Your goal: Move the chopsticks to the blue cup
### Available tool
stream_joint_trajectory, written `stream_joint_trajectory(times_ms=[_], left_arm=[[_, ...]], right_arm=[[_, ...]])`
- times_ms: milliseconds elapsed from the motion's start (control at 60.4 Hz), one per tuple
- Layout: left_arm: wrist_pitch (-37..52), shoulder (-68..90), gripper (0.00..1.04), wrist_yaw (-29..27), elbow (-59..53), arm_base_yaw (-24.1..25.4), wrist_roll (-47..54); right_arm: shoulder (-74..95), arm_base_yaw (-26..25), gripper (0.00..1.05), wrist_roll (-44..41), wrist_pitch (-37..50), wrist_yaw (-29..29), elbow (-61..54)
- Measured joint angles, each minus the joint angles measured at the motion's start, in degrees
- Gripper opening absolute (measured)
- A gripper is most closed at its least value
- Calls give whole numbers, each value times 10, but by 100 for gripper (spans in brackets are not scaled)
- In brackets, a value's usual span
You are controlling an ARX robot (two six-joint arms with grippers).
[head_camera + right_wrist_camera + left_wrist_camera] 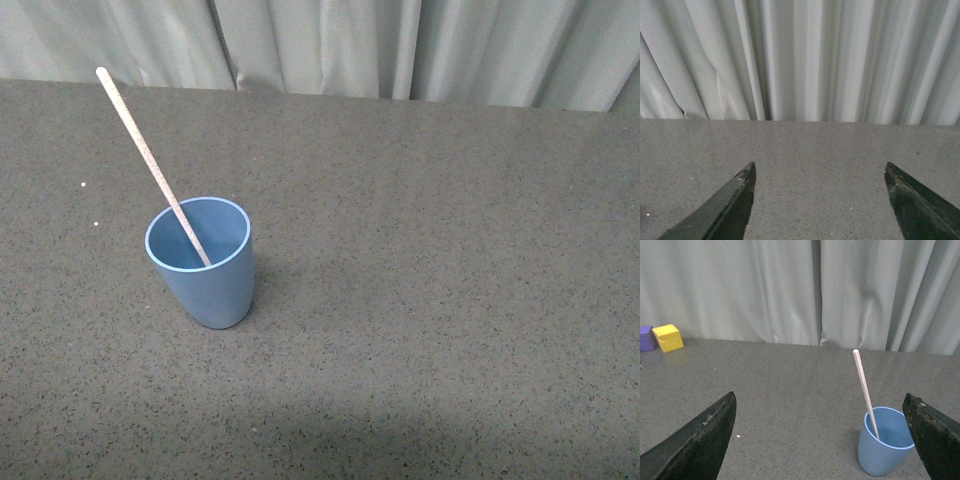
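The blue cup (203, 263) stands upright on the dark grey table, left of centre in the front view. One pale speckled chopstick (147, 156) stands in it, leaning up and to the left over the rim. In the left wrist view the cup (884, 443) and the chopstick (863, 385) sit near the right-hand finger. My left gripper (820, 402) is open and empty, back from the cup. My right gripper (818, 167) is open and empty over bare table. Neither arm shows in the front view.
A yellow block (668, 337) and a purple block (646, 337) sit at the table's far edge by the grey curtain (790, 290). The curtain (400, 45) runs along the whole back of the table.
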Motion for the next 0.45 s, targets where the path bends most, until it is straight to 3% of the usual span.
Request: stream_joint_trajectory(times_ms=[132, 447], left_arm=[[0, 0, 98, 0, 0, 0, 0], [0, 0, 98, 0, 0, 0, 0]], right_arm=[[0, 0, 97, 1, 0, 0, 0], [0, 0, 95, 0, 0, 0, 0]])
